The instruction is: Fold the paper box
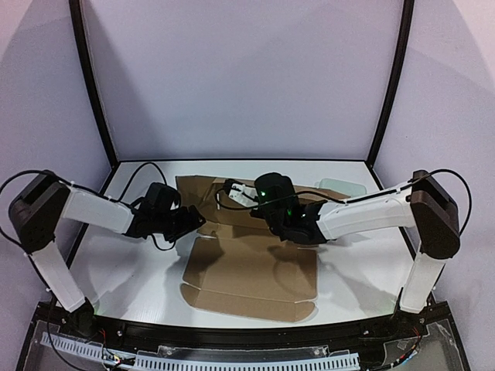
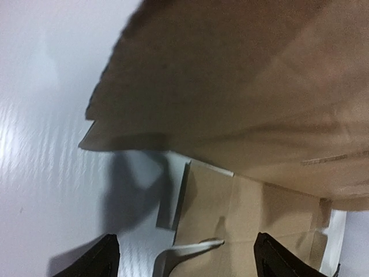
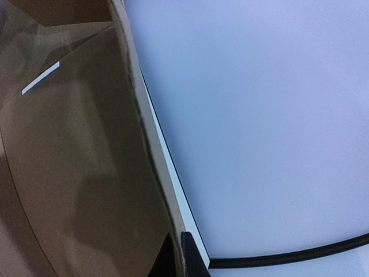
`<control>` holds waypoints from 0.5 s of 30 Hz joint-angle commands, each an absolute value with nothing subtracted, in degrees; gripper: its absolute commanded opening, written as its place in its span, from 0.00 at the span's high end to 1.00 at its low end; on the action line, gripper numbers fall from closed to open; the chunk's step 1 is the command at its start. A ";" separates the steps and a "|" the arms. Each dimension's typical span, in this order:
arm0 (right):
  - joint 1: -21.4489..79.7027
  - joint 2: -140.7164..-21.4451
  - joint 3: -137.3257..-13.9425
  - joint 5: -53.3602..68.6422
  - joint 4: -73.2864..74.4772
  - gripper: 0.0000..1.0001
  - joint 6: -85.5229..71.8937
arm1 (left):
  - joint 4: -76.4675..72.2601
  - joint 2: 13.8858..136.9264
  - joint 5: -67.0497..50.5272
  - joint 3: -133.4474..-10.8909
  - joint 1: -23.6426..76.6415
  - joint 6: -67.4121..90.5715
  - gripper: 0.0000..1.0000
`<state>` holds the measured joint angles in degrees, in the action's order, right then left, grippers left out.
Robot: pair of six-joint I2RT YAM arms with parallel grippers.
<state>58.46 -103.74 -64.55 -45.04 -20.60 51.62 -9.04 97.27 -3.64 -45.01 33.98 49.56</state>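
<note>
The paper box is a brown cardboard sheet. Its front part lies flat on the table and its back panel is lifted. My right gripper holds that panel. In the right wrist view its fingertips are pinched on the panel's edge, so it is shut on the box. My left gripper is at the sheet's left side. In the left wrist view it is open, straddling the edge of a flat flap beneath the raised panel.
A small pale translucent object lies at the back right of the white table. Black frame posts and lavender walls enclose the back and sides. A black cable runs behind the right gripper.
</note>
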 commanded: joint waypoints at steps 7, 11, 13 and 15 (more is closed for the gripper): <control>57.77 -103.06 -64.41 -44.30 -14.86 0.98 47.89 | -18.41 104.81 -12.57 -48.64 34.23 50.48 0.33; 57.84 -102.87 -64.53 -44.46 -14.36 0.98 46.87 | -19.86 105.94 -12.79 -49.02 35.22 49.79 0.35; 57.92 -102.23 -64.51 -44.41 -13.50 0.98 45.97 | -19.12 106.86 -11.46 -49.52 35.98 48.96 0.37; 57.91 -101.85 -64.27 -44.15 -12.94 0.99 45.47 | -17.40 107.88 -10.53 -50.50 36.29 48.43 0.41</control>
